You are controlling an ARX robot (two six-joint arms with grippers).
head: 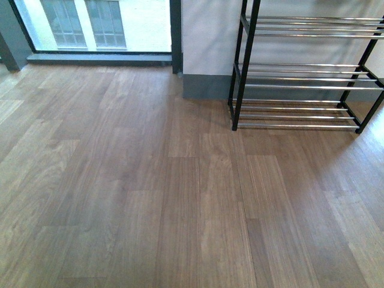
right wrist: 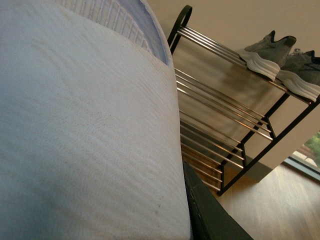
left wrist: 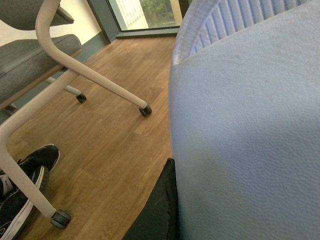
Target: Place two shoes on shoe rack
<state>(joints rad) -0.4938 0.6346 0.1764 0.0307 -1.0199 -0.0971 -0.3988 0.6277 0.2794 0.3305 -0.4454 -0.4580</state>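
Both grey sneakers [right wrist: 265, 52] already sit on the top tier of the shoe rack [right wrist: 220, 107]. A pale slipper [right wrist: 75, 125] fills each wrist view, and both pincers are clamped shut. Swinging blind near those bars could knock a sneaker off.

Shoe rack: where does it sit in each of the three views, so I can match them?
Front view: shoe rack at upper right, cut by the edges; visible tiers bear no shoes.
Left wrist view: not in it.
Right wrist view: shoe rack beyond the pale slipper close to the camera, two grey sneakers on its top tier.
Shared landmark: the wood floor, in all three.
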